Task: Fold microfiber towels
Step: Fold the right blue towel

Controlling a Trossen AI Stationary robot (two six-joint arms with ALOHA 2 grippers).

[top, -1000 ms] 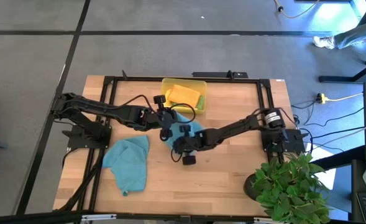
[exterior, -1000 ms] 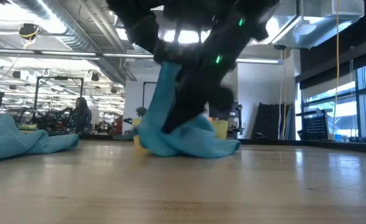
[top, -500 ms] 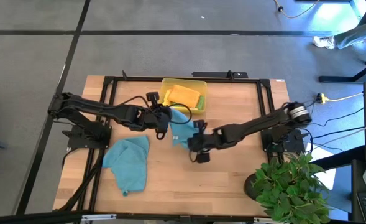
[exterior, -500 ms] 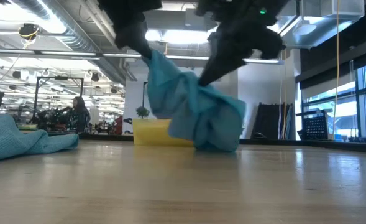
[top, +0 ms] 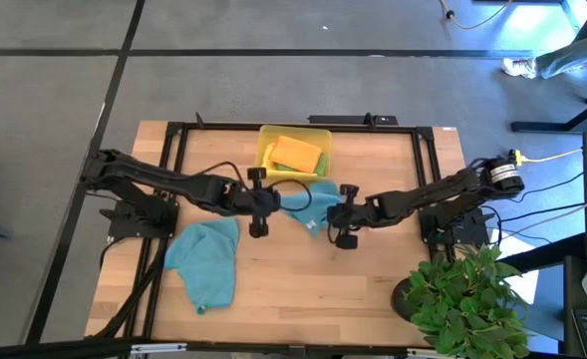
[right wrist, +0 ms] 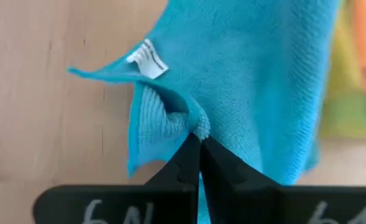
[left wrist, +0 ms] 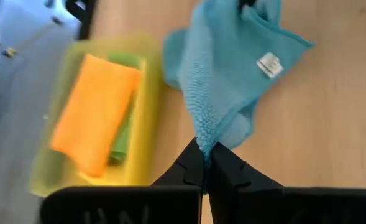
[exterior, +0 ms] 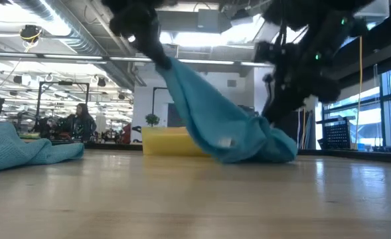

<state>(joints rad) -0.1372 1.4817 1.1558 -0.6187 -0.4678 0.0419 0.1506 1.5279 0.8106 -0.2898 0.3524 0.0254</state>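
Observation:
A teal-blue microfiber towel (top: 310, 196) is held between both grippers in mid-table, just in front of the yellow tray. My left gripper (top: 279, 202) is shut on its raised left end (exterior: 165, 66). My right gripper (top: 327, 210) is shut on its right end, low over the table (exterior: 275, 129). The towel slopes down from left to right, and its lower folds (exterior: 248, 154) rest on the wood. A white label (left wrist: 268, 64) shows on it. A second teal-blue towel (top: 205, 261) lies crumpled at the near left. My left gripper pinches a corner of the towel's edge (left wrist: 201, 142) between its two shut fingers, slanting down from the table's left. The cloth hangs away from the fingers, drawn fairly straight toward the other gripper. My right gripper pinches a bunched fold of the towel's edge (right wrist: 198, 129) between its shut fingers, slanting down from the table's right. How many layers it has I cannot tell. This end is low, and the cloth beside it lies on the table.
The translucent yellow tray (top: 266, 140) stands at the far middle with an orange towel (top: 296, 154) on top of a green one (left wrist: 125, 127). A potted plant (top: 467, 299) is at the near right corner. Bare wood stretches along the near middle.
My right gripper has gone toward the table's right edge, drawing its end of the towel along. The towel, bunched under both grippers a second ago, is now stretched out in a slope between them, while its left end has stayed high in my left gripper.

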